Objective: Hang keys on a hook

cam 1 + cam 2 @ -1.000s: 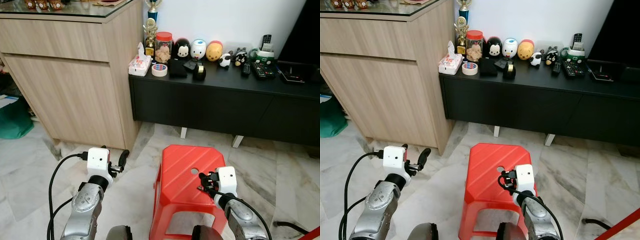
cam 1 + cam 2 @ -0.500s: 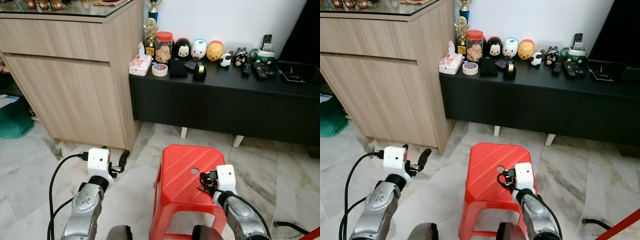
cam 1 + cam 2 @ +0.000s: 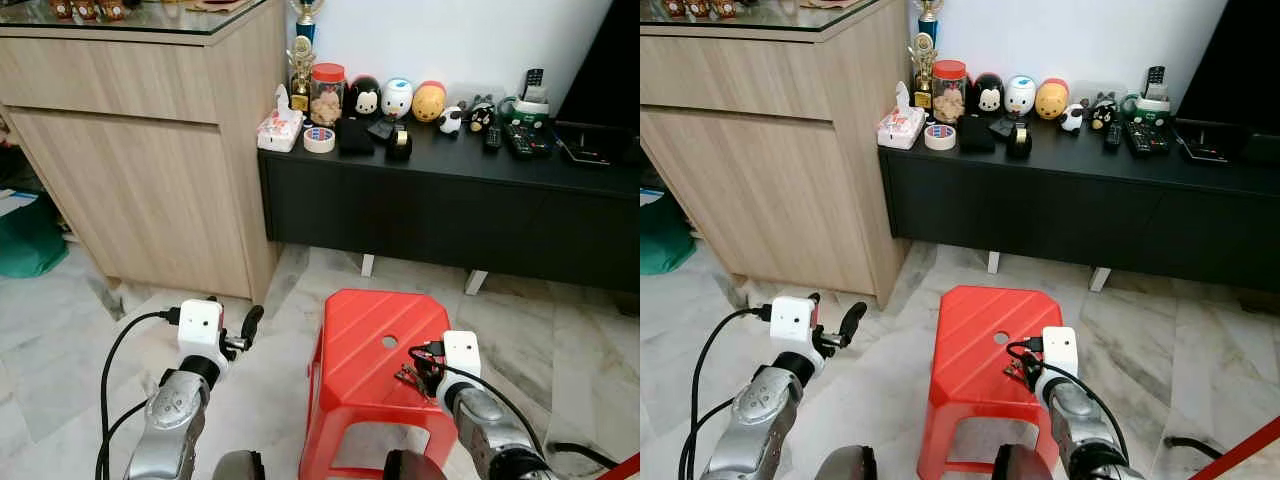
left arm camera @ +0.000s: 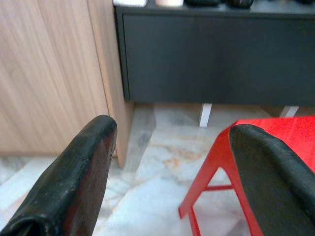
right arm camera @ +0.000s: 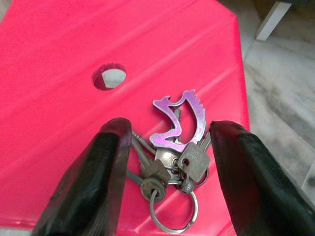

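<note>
Right pincer (image 5: 165,162) hangs open over the bunch of metal keys with a purple cat-shaped tag (image 5: 172,147) on the ridged red plastic stool (image 3: 365,350), maybe touching them. Left pincer (image 4: 167,167) is open, holding nothing.

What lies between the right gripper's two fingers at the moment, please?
In the right wrist view, the keys lie on the red stool between the open right gripper fingers.

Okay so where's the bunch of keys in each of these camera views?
Left eye view: keys on the red stool, front right of its top, at the right gripper.
Right eye view: same spot.
Right wrist view: centre, between the open fingers.
Left wrist view: not in it.
Shared landmark: the stool's round hole.
</note>
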Available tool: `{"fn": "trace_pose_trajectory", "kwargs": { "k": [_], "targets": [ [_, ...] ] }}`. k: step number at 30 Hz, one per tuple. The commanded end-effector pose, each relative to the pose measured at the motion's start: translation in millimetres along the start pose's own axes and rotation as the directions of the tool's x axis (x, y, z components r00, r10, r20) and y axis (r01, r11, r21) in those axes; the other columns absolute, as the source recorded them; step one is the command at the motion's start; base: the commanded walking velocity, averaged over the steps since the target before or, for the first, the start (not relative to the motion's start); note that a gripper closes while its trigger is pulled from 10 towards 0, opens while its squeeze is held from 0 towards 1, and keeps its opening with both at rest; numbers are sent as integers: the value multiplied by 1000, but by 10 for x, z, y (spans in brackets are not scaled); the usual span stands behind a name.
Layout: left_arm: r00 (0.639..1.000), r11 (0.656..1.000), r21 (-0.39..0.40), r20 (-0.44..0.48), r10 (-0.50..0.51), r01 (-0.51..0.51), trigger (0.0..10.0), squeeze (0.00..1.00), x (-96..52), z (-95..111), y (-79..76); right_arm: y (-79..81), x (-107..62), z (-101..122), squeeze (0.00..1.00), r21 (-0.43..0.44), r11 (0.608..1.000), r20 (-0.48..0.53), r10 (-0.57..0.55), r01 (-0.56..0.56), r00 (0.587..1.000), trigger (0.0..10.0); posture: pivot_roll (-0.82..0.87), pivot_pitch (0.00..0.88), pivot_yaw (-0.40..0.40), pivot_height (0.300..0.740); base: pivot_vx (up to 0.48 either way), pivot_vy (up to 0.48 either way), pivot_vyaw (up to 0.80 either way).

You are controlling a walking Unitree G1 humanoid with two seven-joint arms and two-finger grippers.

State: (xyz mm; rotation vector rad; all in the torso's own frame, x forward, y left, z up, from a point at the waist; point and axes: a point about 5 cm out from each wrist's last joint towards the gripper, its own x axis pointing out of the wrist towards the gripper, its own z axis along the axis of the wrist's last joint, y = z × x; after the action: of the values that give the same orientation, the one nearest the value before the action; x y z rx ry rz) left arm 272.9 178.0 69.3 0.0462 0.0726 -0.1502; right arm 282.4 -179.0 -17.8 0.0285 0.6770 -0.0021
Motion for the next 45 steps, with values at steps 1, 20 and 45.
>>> {"fn": "trace_pose_trajectory", "kwargs": {
  "k": [1,20,45],
  "targets": [
    [1000,1000,-6,5,-10,10,10000,0,-9,28,-30,-43,4,9,1000,2,1000,-21,-14,14,1000,10000,81,0,-54,614,0,0,0],
    [1000,1000,-9,13,-23,23,10000,0,-140,103,-141,-15,4,25,0,69,998,19,9,-11,1000,10000,75,113,-63,614,0,0,0],
    [1000,1000,-7,-10,0,0,10000,0,-270,122,-126,-13,-3,-85,0,136,989,-27,-46,49,999,0,89,145,-59,614,0,0,0]
  ]
}}
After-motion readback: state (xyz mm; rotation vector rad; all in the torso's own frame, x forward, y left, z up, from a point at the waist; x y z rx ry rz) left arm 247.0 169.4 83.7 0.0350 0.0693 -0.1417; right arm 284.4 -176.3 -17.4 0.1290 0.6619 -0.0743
